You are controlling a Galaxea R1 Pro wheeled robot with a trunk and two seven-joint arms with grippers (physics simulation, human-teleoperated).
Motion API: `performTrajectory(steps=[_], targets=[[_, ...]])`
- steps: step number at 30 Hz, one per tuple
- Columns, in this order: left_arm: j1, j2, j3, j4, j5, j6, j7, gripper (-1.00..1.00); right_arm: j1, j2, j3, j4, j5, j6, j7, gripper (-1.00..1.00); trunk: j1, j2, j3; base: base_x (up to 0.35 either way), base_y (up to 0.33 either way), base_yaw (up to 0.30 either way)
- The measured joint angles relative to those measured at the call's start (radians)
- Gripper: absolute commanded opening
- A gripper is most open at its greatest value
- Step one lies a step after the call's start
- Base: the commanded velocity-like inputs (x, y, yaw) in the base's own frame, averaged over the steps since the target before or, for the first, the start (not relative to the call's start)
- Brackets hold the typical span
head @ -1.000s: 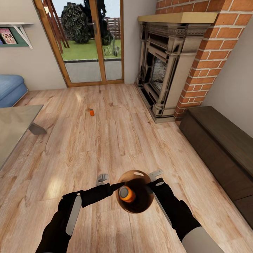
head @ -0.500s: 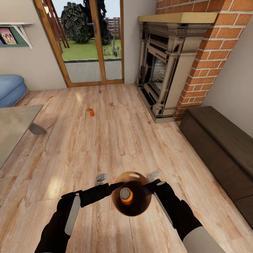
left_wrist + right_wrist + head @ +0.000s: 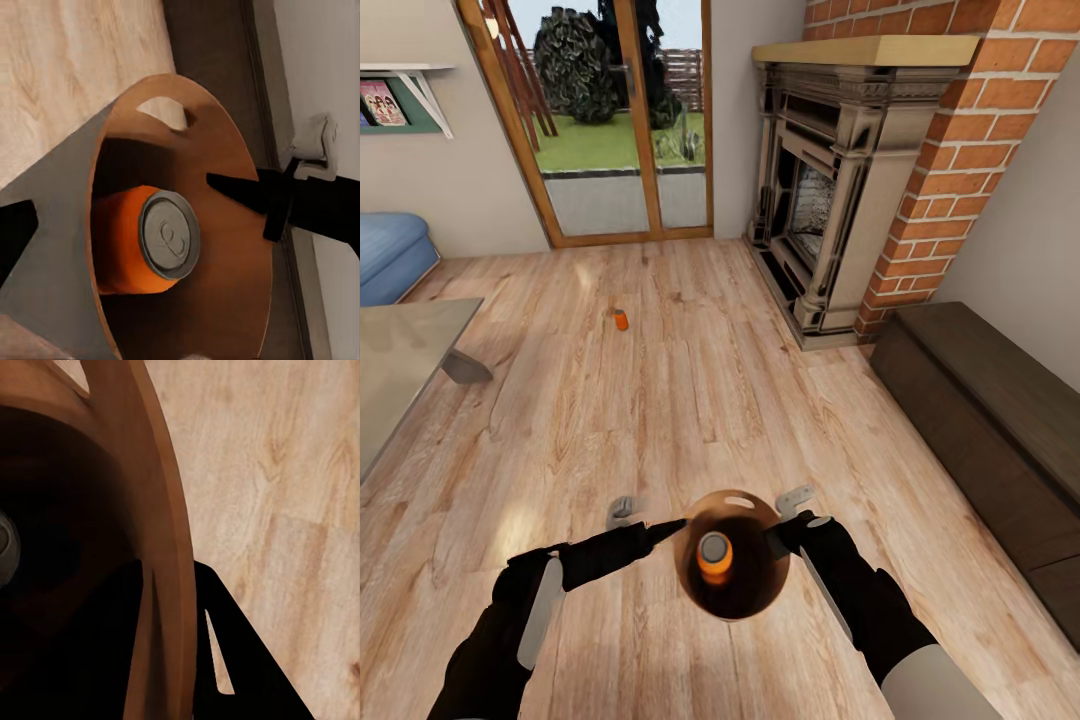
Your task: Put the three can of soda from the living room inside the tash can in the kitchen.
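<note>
1. Round tapered bin with a coppery-brown inside (image 3: 732,560): carried low in front of the robot, over the near floor, with its mouth turned up toward the head camera. The oval handle cut-out (image 3: 738,500) sits on its far rim.
2. Orange cylindrical drink can with a grey metal top (image 3: 713,556): inside the bin, standing upright, clearest in the left wrist view (image 3: 146,241).
3. Right gripper (image 3: 169,641): jaws pinching the bin's right rim, one finger inside the wall and one outside.
4. Left gripper (image 3: 665,527): its tip meets the bin's left rim; whether its jaws grip the rim or merely touch it cannot be told.
5. Change over the last second: the room view is the same, while the bin and both arms have shifted slightly left and toward the robot, the left arm most. The can has stayed inside.
6. Second orange drink can (image 3: 620,319): upright on the light wood plank floor (image 3: 690,400), well away toward the far glass doors (image 3: 610,120), left of the red brick fireplace (image 3: 830,190).
7. Judgement: one can is collected; the far can is likely next.
</note>
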Motion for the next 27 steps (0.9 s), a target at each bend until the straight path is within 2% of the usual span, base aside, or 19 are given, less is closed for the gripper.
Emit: performTrajectory(steps=[2,3,5,6,7,8,11,14,16,18,21,27], targets=[[0.0,0.119,0.08,0.131,-0.005,-0.072,0.001,1.0,0.0,-0.001,0.0,0.0,0.004,0.0,0.001,-1.0,0.0,0.0,0.0,0.0,0.0,0.0],[0.0,0.137,0.1,0.156,-0.001,-0.087,0.001,1.0,0.0,-0.001,0.0,0.0,0.004,0.0,0.001,-1.0,0.0,0.0,0.0,0.0,0.0,0.0],[0.0,0.191,0.176,0.249,-0.003,-0.141,0.0,1.0,0.0,0.0,0.0,0.0,0.003,0.0,0.001,-1.0,0.0,0.0,0.0,0.0,0.0,0.0],[0.0,0.21,0.206,0.295,-0.003,-0.163,0.003,1.0,0.0,0.0,0.0,0.0,0.001,0.0,0.001,-1.0,0.0,0.0,0.0,0.0,0.0,0.0],[0.0,0.232,0.232,0.355,-0.005,-0.213,0.005,1.0,0.0,0.0,0.0,-0.001,0.001,0.0,0.001,-1.0,0.0,0.0,0.0,0.0,0.0,0.0],[0.0,0.244,0.243,0.396,-0.006,-0.258,0.007,1.0,0.0,0.0,0.0,-0.003,0.001,0.0,0.001,-1.0,0.0,0.0,0.0,0.0,0.0,0.0],[0.0,0.259,0.255,0.482,-0.01,-0.361,0.008,1.0,0.0,0.0,0.0,-0.017,0.002,0.001,0.001,-1.0,0.0,0.0,0.0,0.0,0.0,0.0],[0.0,0.263,0.258,0.516,-0.015,-0.398,0.012,1.0,0.0,0.0,0.0,-0.024,0.002,0.001,0.0,-1.0,0.0,0.0,0.0,0.0,0.0,0.0],[0.0,0.265,0.259,0.527,-0.025,-0.412,0.032,1.0,0.0,0.0,0.0,-0.027,0.002,0.001,0.0,-1.0,0.0,0.0,0.0,0.0,0.0,0.0],[0.0,0.265,0.26,0.535,-0.035,-0.421,0.098,1.0,0.0,-0.001,0.0,-0.028,0.002,0.002,0.0,-1.0,0.0,0.0,0.0,0.0,0.0,0.0],[0.0,0.264,0.259,0.539,-0.038,-0.426,0.155,1.0,0.0,0.0,0.0,-0.029,0.004,0.002,-0.001,-1.0,0.0,0.0,0.0,0.0,0.0,0.0],[0.0,0.264,0.258,0.54,-0.039,-0.433,0.191,1.0,0.0,0.0,-0.001,-0.058,0.004,0.005,-0.001,-1.0,0.0,0.0,0.0,0.0,0.0,0.0]])
